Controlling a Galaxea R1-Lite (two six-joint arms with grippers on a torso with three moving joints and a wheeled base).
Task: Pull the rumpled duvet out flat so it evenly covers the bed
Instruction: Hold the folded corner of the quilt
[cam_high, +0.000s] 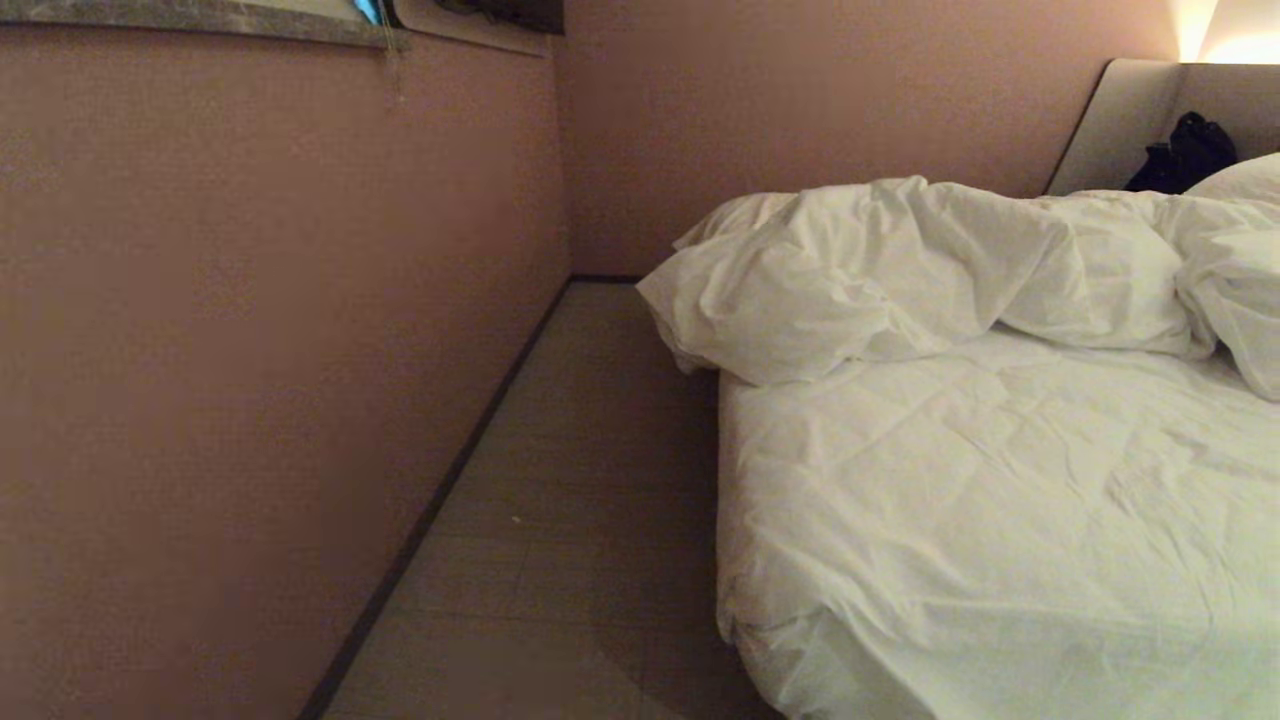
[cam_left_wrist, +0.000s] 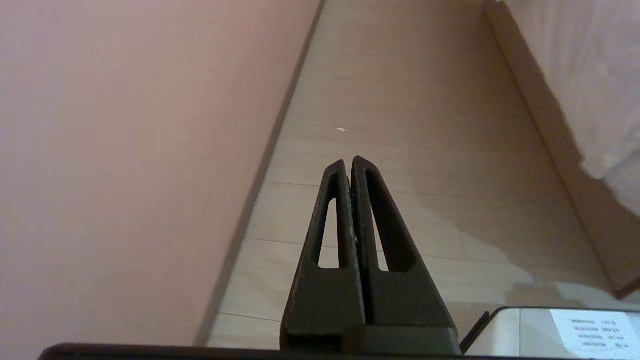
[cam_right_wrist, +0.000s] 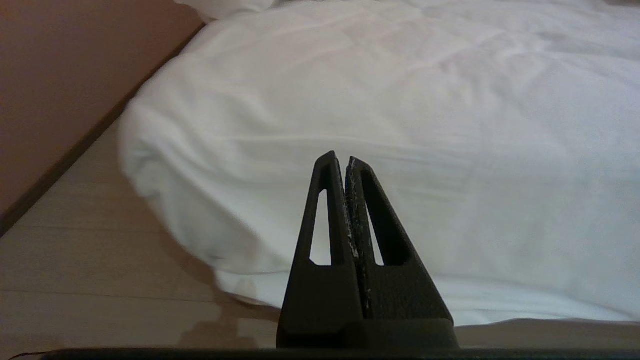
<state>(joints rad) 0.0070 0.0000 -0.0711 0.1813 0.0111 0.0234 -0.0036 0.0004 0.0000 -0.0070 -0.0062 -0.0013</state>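
The white duvet (cam_high: 900, 270) lies bunched in a puffy heap across the head half of the bed (cam_high: 1000, 500), one fold hanging over the left side. The near half shows only the creased white sheet (cam_right_wrist: 400, 100). Neither arm shows in the head view. My left gripper (cam_left_wrist: 349, 162) is shut with nothing in it, hanging over the floor between wall and bed. My right gripper (cam_right_wrist: 339, 159) is shut and empty too, pointing at the near corner of the mattress without touching it.
A pinkish wall (cam_high: 250, 350) runs along the left, leaving a narrow strip of pale plank floor (cam_high: 580, 500) beside the bed. A pillow (cam_high: 1245, 180), a dark bag (cam_high: 1185, 155) against the headboard (cam_high: 1120, 120) and a lit lamp (cam_high: 1235, 30) sit at far right.
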